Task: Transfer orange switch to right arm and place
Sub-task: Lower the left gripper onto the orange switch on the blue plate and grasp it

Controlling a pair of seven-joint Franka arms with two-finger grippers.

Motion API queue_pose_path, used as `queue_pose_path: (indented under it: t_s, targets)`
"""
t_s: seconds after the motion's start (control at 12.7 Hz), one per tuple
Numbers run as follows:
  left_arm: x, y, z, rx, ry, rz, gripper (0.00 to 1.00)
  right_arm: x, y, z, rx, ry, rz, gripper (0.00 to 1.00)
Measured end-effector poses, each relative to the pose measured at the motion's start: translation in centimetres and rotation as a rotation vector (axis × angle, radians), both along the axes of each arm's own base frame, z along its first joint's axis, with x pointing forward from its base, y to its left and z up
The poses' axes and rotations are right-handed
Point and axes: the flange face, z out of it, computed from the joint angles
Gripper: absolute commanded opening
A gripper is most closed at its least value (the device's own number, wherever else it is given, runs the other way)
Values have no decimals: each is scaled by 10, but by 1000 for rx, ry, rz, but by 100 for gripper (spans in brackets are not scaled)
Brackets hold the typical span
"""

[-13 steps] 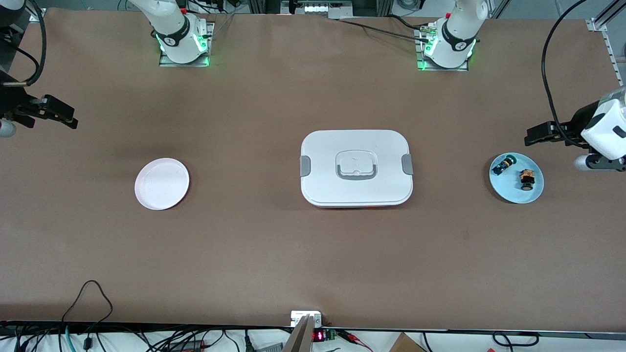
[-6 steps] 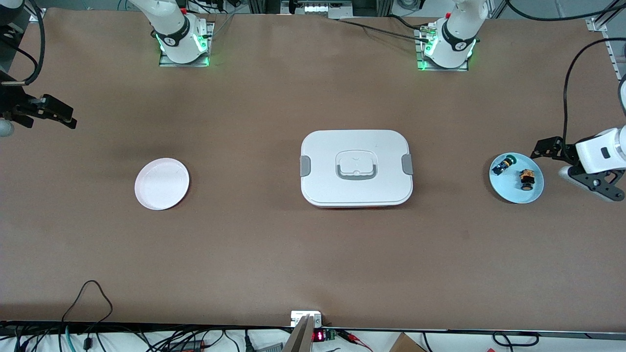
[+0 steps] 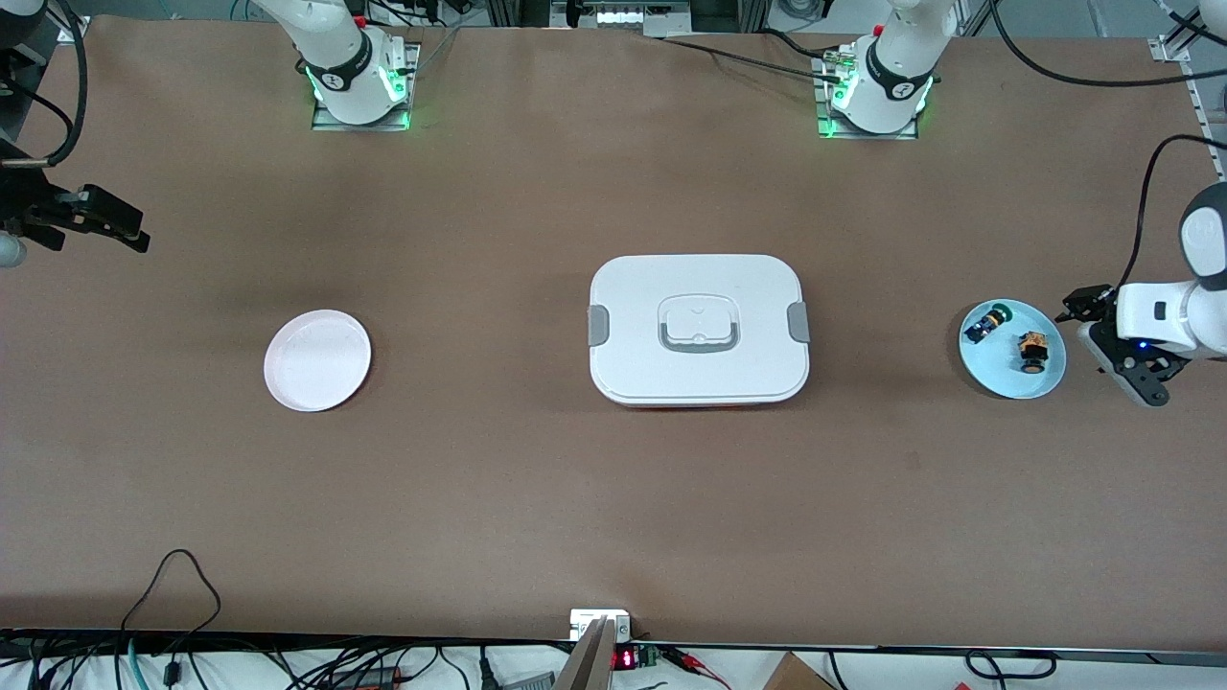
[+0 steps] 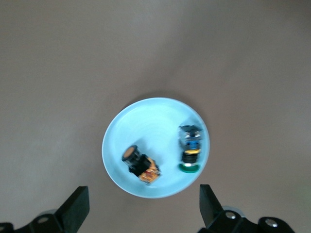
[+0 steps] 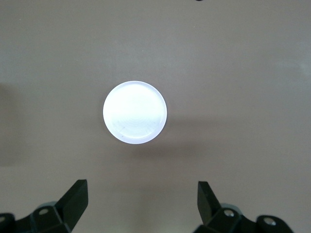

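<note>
The orange switch (image 3: 1032, 351) (image 4: 141, 164) lies on its side on a small light-blue plate (image 3: 1007, 381) (image 4: 146, 121) toward the left arm's end of the table. A blue-and-black part with a green tip (image 3: 987, 323) (image 4: 190, 148) lies beside it on that plate. My left gripper (image 3: 1112, 347) (image 4: 143, 201) hangs open, pointing down, over the table just beside the plate on its table-end side, holding nothing. My right gripper (image 3: 129, 230) (image 5: 142, 194) waits open and empty, high over the right arm's end of the table.
A white lidded box with grey latches (image 3: 698, 328) stands at the middle of the table. A small white plate (image 3: 317, 360) (image 5: 134, 112) sits toward the right arm's end. Black cables loop above the left arm's end of the table.
The left arm has swung round and come down, turning its gripper to point down beside the blue plate. The right gripper has hardly moved. Both stay open.
</note>
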Motion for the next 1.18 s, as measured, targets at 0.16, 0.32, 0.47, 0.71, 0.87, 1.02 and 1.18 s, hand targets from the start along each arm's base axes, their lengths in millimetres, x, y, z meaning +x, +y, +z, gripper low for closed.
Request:
queue_pose_path:
  t_s: [0.16, 0.32, 0.47, 0.71, 0.87, 1.02, 1.18]
  targets:
    - [-4, 24, -46, -58, -7, -148, 100, 0, 0, 0, 0, 0, 0, 100]
    - [-8, 39, -80, -111, -15, -290, 100, 0, 0, 0, 0, 0, 0, 100]
    - [-9, 44, -97, -152, -29, -413, 100, 0, 0, 0, 0, 0, 0, 100]
    - [-11, 47, -104, -192, -39, -537, 100, 0, 0, 0, 0, 0, 1, 100]
    - [-13, 51, -107, -215, -46, -598, 100, 0, 0, 0, 0, 1, 1, 100]
    - [-16, 55, -112, -241, -53, -657, 100, 1, 0, -1, 0, 3, 1, 100]
    - [-19, 57, -118, -267, -56, -704, 100, 2, 1, -4, 0, 7, 2, 100]
